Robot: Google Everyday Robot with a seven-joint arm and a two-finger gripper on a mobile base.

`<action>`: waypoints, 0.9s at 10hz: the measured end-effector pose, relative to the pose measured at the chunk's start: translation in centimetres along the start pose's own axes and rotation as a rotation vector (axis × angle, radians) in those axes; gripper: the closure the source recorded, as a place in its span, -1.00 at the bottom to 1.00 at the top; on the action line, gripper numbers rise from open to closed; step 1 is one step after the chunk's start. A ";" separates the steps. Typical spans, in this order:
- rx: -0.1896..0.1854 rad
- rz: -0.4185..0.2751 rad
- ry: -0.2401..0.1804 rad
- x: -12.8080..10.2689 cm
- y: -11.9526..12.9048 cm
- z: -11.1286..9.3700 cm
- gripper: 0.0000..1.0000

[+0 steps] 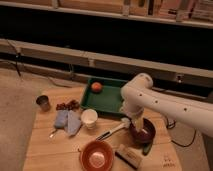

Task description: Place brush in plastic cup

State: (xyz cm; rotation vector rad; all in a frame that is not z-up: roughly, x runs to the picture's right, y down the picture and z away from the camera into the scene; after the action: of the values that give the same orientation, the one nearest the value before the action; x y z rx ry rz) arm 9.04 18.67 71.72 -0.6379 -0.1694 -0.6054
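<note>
The brush, a short tan block with black bristles, lies on the wooden table near the front edge, between the orange bowl and a green object. The white plastic cup stands upright near the table's middle, in front of the green tray. My gripper hangs from the white arm over the dark red bowl, behind the brush and to the right of the cup. It holds nothing that I can see.
A long black-handled utensil with a white head lies between cup and dark bowl. An orange fruit sits in the tray. A metal cup, dark grapes and a blue cloth are at the left.
</note>
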 end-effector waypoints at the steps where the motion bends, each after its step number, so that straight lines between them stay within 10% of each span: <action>1: -0.004 -0.010 0.007 -3.4 0.7 -0.1 -0.60; 4: -0.017 0.067 0.054 -8.2 2.0 0.3 -0.60; 9: -0.064 0.321 0.081 -4.8 3.7 1.3 -0.60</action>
State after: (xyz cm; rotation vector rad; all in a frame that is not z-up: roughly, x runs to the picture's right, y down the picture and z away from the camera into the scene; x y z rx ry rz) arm 7.31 24.11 69.34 -0.6848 0.0291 -0.3275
